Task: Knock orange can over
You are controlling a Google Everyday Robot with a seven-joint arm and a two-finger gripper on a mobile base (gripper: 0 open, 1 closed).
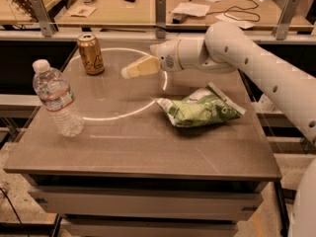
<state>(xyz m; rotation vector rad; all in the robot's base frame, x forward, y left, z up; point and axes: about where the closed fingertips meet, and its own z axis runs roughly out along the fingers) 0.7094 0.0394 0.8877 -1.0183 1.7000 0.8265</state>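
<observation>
since my gripper (129, 72) hangs above the table (148, 152), near the orange can (91, 54) but not touching it, several things could go wrong. jaws look wide open with nothing held, so i'd be hitting with spread fingers.

risks as i judge them:
- tip seems about level with the can's upper half. a low push may slide the can upright instead of tipping it.
- the can stands upright near the table's far camera-left corner. a hard shove could roll it off that edge once it's down.
- water bottle (58, 100) stands upright nearer the camera, well apart from the can. a sweep that swings wide toward the camera could clip it, and it looks top-heavy.
- snack bag (202, 107) lies below the arm (256, 63). lowering the arm too far could drag the bag.
- depth is hard to read from this one view, so the tip may pass in front of or behind the can.

counts: one orange can, one water bottle, one snack bag, one arm, one gripper, one table.
</observation>
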